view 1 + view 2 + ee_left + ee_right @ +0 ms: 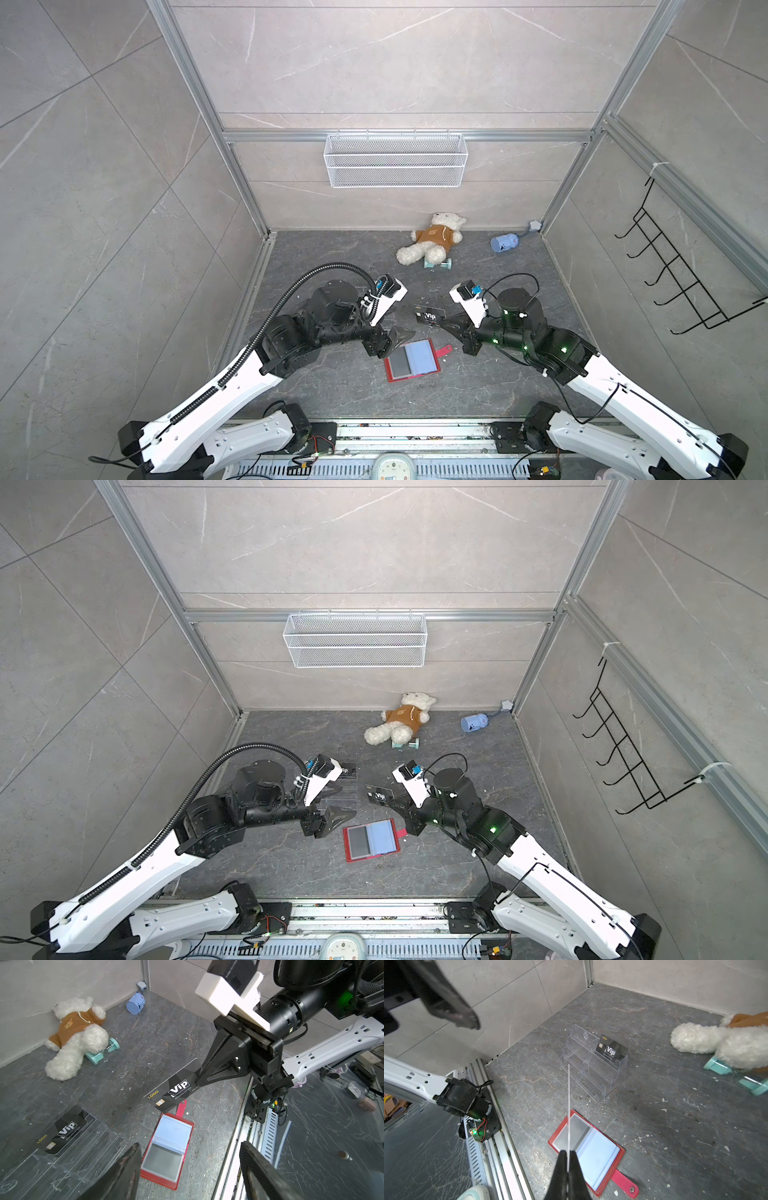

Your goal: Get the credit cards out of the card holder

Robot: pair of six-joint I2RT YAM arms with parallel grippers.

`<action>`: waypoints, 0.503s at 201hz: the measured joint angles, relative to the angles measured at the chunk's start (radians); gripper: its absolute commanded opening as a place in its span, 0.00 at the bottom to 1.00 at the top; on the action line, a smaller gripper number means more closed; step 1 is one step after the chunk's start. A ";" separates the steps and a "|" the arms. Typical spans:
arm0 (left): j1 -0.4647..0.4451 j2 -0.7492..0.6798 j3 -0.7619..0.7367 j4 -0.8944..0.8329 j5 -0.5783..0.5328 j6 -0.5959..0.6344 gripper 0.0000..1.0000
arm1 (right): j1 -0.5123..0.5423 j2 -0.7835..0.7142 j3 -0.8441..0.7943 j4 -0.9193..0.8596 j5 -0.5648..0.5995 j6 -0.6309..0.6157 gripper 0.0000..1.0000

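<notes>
On your left, the left gripper point(190, 1146) hangs with its jaws spread wide and nothing between them. In the left wrist view its dark fingers point(126, 1167) frame the card holder point(411, 360) below. In both top views its tips sit just beside the holder's far left corner, and you cannot tell from there whether they touch it.

Beyond that wrist the clear acrylic rack point(593, 1072) stands upright on the tabletop point(332, 395). The card in the rack point(611, 1050) leans in its rearmost, highest tier, black, with the white "Vip" lettering showing.

In the middle, the card holder lies open and flat between the two arms, nearer the robot's base than either gripper. Its left sleeve shows grey, its right sleeve pale blue. The red snap tab point(444, 350) sticks out towards the right arm.

Right of centre, the held card point(430, 316) is out of the holder and off the table, face up, just past the tab. The right gripper point(568, 1152) is clamped tight on one short end of it. In the right wrist view you see only the card's thin pale edge running out from between the closed fingers.

Farther back, a white teddy bear point(432, 243) in a brown shirt lies near the back wall. A teal dumbbell point(437, 263) rests against its leg. A pale blue cylinder point(504, 242) lies towards the back right corner.
</notes>
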 measured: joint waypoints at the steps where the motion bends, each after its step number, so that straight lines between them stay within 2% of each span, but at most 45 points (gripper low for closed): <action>1: 0.003 0.001 0.001 -0.001 0.006 0.001 0.74 | 0.000 0.000 0.000 0.000 0.000 0.000 0.00; 39: 0.103 0.063 0.054 -0.041 0.200 0.080 0.74 | 0.024 -0.045 -0.003 0.000 -0.021 -0.072 0.00; 101: 0.109 0.201 0.112 -0.106 0.330 0.221 0.73 | 0.059 -0.053 -0.024 0.000 -0.035 -0.144 0.00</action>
